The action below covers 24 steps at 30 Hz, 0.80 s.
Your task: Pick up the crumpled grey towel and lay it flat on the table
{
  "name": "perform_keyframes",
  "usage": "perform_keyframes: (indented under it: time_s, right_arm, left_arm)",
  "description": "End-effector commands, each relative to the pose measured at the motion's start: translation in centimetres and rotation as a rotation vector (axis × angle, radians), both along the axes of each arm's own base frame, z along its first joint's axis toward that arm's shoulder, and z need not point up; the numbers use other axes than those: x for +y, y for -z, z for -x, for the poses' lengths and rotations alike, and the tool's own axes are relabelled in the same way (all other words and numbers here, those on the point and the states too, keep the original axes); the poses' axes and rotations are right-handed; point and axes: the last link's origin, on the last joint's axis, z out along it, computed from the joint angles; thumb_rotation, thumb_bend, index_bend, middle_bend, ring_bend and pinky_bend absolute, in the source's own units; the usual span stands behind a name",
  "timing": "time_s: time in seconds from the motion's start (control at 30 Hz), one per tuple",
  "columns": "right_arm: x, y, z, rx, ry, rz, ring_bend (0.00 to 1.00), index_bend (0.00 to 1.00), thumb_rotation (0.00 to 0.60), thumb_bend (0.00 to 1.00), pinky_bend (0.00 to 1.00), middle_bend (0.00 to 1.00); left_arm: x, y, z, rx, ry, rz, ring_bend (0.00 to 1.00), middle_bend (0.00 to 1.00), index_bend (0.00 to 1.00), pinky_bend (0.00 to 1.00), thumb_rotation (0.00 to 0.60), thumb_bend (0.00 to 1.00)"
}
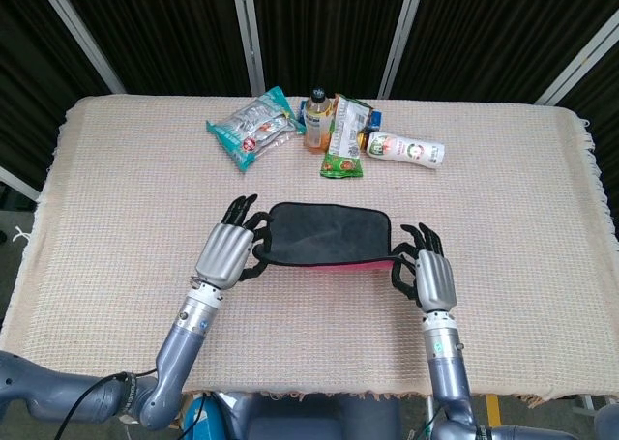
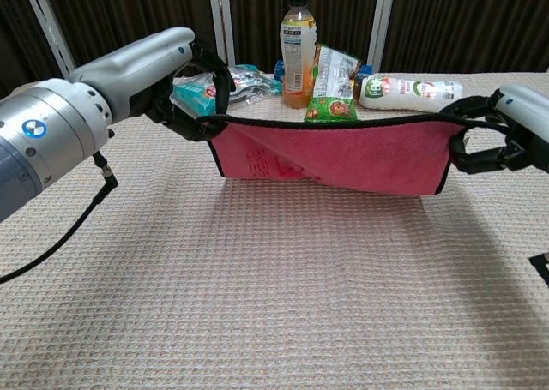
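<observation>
the towel (image 1: 329, 235) (grey on top, pink underneath) is held stretched out just above the table (image 1: 126, 189), pinched at one end by the left hand (image 1: 225, 253) and at the other by the right hand (image 1: 432, 278). picking up and spreading are judged done; lowering and release remain.

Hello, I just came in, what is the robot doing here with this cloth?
The robot holds a grey towel with a pink underside stretched between its two hands. The left hand grips one end and the right hand grips the other. The towel hangs low above the beige woven tablecloth, and it is not yet laid flat. Behind it stand an orange drink bottle, snack packets and a white bottle lying on its side.
</observation>
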Motion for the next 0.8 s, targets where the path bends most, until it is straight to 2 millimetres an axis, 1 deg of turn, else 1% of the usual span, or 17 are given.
perform_keyframes:
  time_s: [0.03, 0.27, 0.4, 0.63, 0.8]
  right_arm:
    - [0.9, 0.6, 0.6, -0.002, 0.009, -0.016, 0.0, 0.58, 0.6, 0.61, 0.04, 0.19]
    - [2.3, 1.7, 1.7, -0.014, 0.025, -0.041, 0.0, 0.58, 0.6, 0.61, 0.04, 0.19]
    - [3.0, 2.4, 2.4, -0.009, 0.036, -0.056, 0.0, 0.58, 0.6, 0.61, 0.04, 0.19]
    - [3.6, 3.4, 3.3, -0.013, 0.057, -0.075, 0.0, 0.58, 0.6, 0.61, 0.04, 0.19]
    - [3.9, 3.8, 3.7, -0.015, 0.064, -0.082, 0.0, 0.58, 0.6, 0.61, 0.04, 0.19]
  left_arm:
    - [-0.6, 0.3, 0.3, -0.013, -0.005, 0.014, 0.04, 0.27, 0.7, 0.02, 0.6, 0.62]
    - [-1.4, 1.0, 1.1, -0.023, -0.017, 0.042, 0.04, 0.27, 0.7, 0.02, 0.6, 0.62]
    - [-1.8, 1.8, 1.7, -0.026, -0.031, 0.067, 0.04, 0.27, 0.7, 0.02, 0.6, 0.62]
    - [-2.2, 3.2, 2.5, -0.022, -0.051, 0.102, 0.04, 0.27, 0.7, 0.02, 0.6, 0.62]
    - [-2.4, 4.0, 2.5, -0.03, -0.061, 0.119, 0.04, 0.27, 0.69, 0.02, 0.6, 0.62]
